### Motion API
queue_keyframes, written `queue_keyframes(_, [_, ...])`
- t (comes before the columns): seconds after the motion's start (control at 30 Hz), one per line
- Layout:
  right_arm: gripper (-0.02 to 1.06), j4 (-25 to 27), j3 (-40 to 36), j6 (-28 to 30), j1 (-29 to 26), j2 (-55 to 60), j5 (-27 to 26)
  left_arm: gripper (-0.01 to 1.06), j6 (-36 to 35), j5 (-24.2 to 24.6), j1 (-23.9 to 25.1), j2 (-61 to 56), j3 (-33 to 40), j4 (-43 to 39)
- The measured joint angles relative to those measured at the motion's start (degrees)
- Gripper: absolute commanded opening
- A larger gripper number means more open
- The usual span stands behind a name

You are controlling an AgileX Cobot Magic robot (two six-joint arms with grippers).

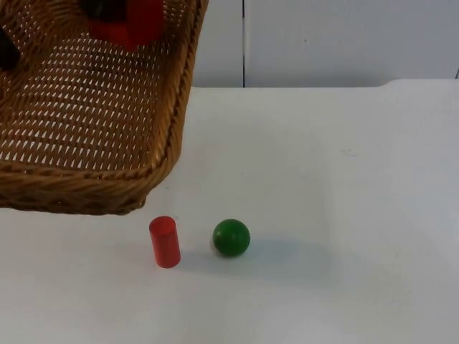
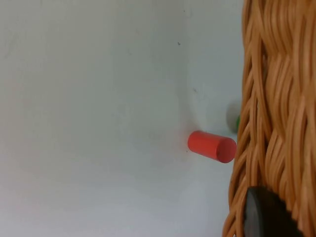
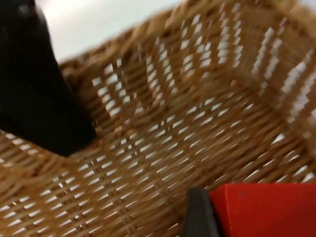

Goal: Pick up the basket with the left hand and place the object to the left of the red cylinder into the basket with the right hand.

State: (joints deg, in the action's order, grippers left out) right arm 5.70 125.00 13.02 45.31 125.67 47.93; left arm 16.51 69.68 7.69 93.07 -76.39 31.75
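My left gripper [image 1: 6,50] is shut on the far left side of the woven wicker basket [image 1: 86,183] and holds it in the air above the table's left part. Its black fingertip [image 2: 266,217] presses against the basket's wall [image 2: 276,98]. My right gripper [image 1: 107,11] hangs over the inside of the basket, shut on a red block [image 1: 133,25]. That block [image 3: 266,207] sits beside a black fingertip [image 3: 197,217], just above the woven floor [image 3: 197,98]. On the table a red cylinder [image 1: 164,241] stands upright, below the basket's front rim.
A green ball [image 1: 231,237] rests on the white table [image 1: 344,215] just right of the red cylinder [image 2: 212,146], a small gap between them. The grey partition wall [image 1: 323,43] closes the back.
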Motion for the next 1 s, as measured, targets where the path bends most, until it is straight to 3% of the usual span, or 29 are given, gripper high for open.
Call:
queue_keyframes(0.03, [0.71,0.00,0.00,0.00,0.00,0.00,0.00,0.00,0.00,0.00,0.00,0.00,0.00,0.00])
queue_keyframes(0.07, [0.71,0.10,0.00,0.04,0.00,0.66,0.00,0.00,0.00,0.00,0.00,0.00,0.00,0.00])
queue_keyframes(0.17, [1.05,0.24,0.00,0.04,0.00,0.66,-0.23,0.00,0.12,0.00,0.00,0.05,0.09,-0.11])
queue_keyframes(0.5, [1.05,-2.94,0.00,-1.45,-0.91,-7.74,-0.30,0.00,0.12,0.00,0.00,0.05,0.24,-0.01])
queue_keyframes(0.67, [1.05,-5.22,-0.87,-4.32,-4.30,-18.14,3.73,0.00,0.12,-0.42,0.00,0.14,0.24,1.21])
queue_keyframes(0.83, [1.05,-5.70,-11.70,-4.65,-5.54,-29.88,2.17,0.00,0.12,-1.42,0.00,0.14,0.24,1.58])
queue_keyframes(0.97, [1.05,-5.70,-31.75,-5.48,-5.54,-45.17,-3.45,0.00,0.89,-1.62,0.00,0.26,0.24,1.58])
queue_keyframes(1.0, [1.05,-5.70,-31.75,-5.48,-5.54,-45.17,-3.45,0.00,0.89,-1.62,0.00,0.26,0.24,1.58])
